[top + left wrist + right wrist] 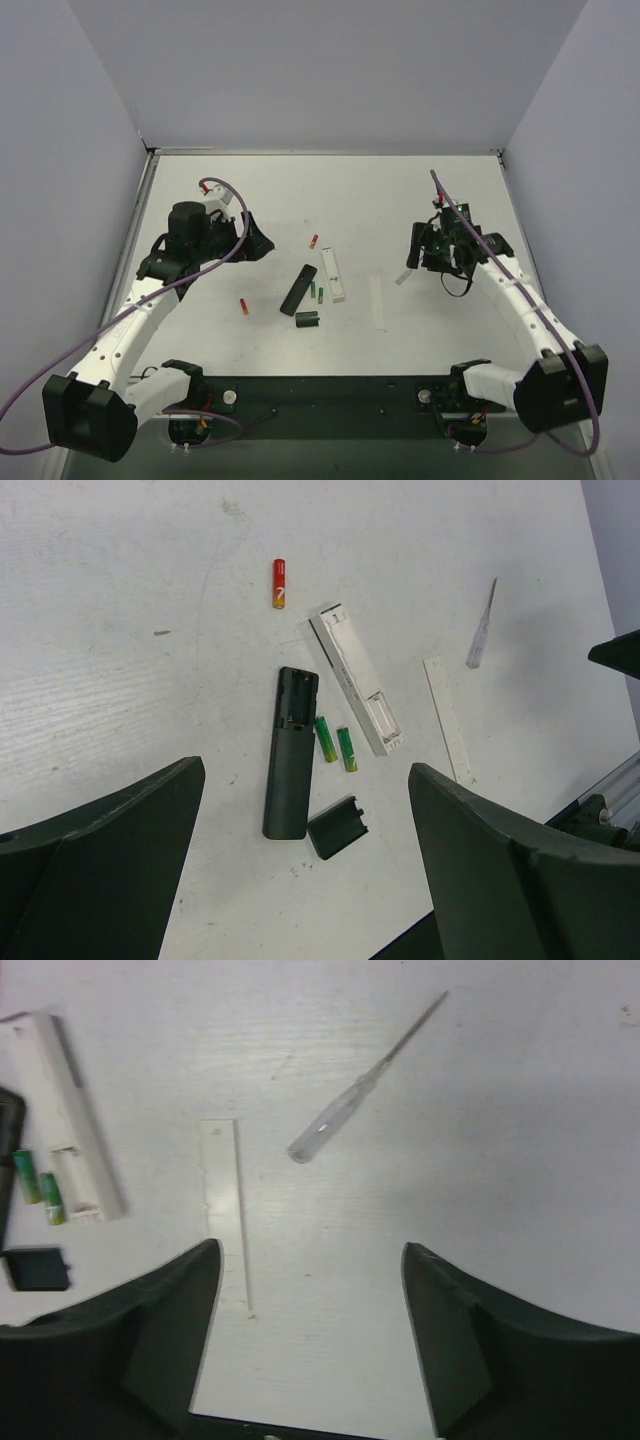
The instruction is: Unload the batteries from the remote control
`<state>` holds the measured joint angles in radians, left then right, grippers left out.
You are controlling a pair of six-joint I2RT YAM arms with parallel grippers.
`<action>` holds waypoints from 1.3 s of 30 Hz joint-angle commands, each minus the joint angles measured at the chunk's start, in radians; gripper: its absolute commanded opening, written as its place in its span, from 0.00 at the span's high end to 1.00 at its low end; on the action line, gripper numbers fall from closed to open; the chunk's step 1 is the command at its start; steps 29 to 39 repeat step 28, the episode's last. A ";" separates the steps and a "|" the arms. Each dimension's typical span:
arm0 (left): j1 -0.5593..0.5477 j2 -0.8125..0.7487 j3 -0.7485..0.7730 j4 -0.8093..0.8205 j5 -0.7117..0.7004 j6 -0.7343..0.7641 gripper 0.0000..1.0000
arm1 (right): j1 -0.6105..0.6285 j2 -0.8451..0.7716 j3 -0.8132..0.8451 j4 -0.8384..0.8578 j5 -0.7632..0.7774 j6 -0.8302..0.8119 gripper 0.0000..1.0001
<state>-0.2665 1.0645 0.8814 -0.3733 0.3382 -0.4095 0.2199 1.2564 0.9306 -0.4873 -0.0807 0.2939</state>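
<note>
Left pincer (pixel 262 242): jaws at full spread, nothing between them. It hangs over the left half of the worktop (pixel 420 190).

Right pincer (pixel 310 1255): jaws well apart, gripping nothing. It hangs over the right half. A clear screwdriver (pixel 345 1115) lies flat on the worktop just ahead of its fingers.

We note all four batteries lying out on the worktop, around its middle. The two green batteries (pixel 326 739) lie side by side between the black remote (pixel 286 770) and the white remote (pixel 357 693), close to both. We cannot tell whether they touch the black one. One red battery (pixel 280 584) lies alone, on the far-edge side of the remotes. The other red battery (pixel 244 306) lies on the left-edge side of the black remote, apart from it.

Both remotes show their bays open. The black cover (pixel 338 826) lies just off the black remote's near end. The white strip (pixel 225 1200) lies on the right-edge side of the white remote, apart from it.
</note>
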 commanded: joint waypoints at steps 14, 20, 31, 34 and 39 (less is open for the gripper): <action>0.009 -0.101 -0.052 0.209 0.128 0.023 0.05 | 0.049 -0.646 -0.207 0.110 -0.120 0.258 0.00; 0.009 -0.130 -0.064 0.209 0.097 0.029 0.05 | 0.049 -0.652 -0.202 0.107 -0.117 0.238 0.00; 0.009 -0.141 -0.065 0.209 0.104 0.029 0.04 | 0.047 -0.658 -0.182 0.108 -0.126 0.222 0.00; 0.009 -0.141 -0.065 0.209 0.104 0.029 0.04 | 0.047 -0.658 -0.182 0.108 -0.126 0.222 0.00; 0.009 -0.141 -0.065 0.209 0.104 0.029 0.04 | 0.047 -0.658 -0.182 0.108 -0.126 0.222 0.00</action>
